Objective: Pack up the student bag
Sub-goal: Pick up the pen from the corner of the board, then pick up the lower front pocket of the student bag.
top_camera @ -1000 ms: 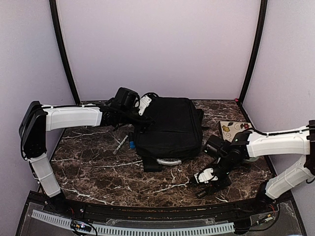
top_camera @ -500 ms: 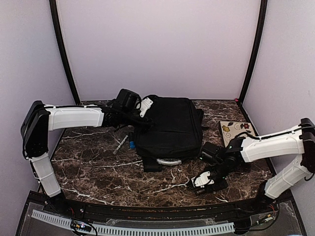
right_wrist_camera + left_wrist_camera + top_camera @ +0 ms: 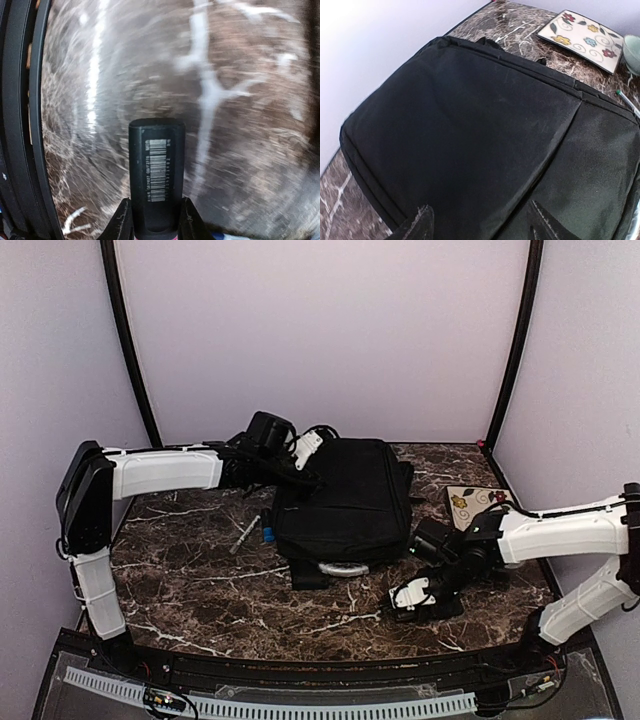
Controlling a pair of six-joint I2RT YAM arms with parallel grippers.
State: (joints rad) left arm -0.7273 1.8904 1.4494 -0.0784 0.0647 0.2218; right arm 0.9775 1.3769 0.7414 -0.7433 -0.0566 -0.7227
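Observation:
The student bag is a large black backpack lying flat at the back middle of the table, its grey handle loop toward me. It fills the left wrist view. My left gripper hovers over the bag's far-left corner, open, with nothing between its fingertips. My right gripper is low over the table in front of the bag's right side. It is shut on a black oblong block with a barcode label, and both fingers press against the block's sides.
A flowered square plate lies right of the bag, also seen in the left wrist view beside a pale green bowl. A pen and a blue-capped item lie left of the bag. Black rails edge the table's near side.
My left gripper has swung right, further over the bag's corner. My right gripper has shifted left and closed its fingers against the black block.

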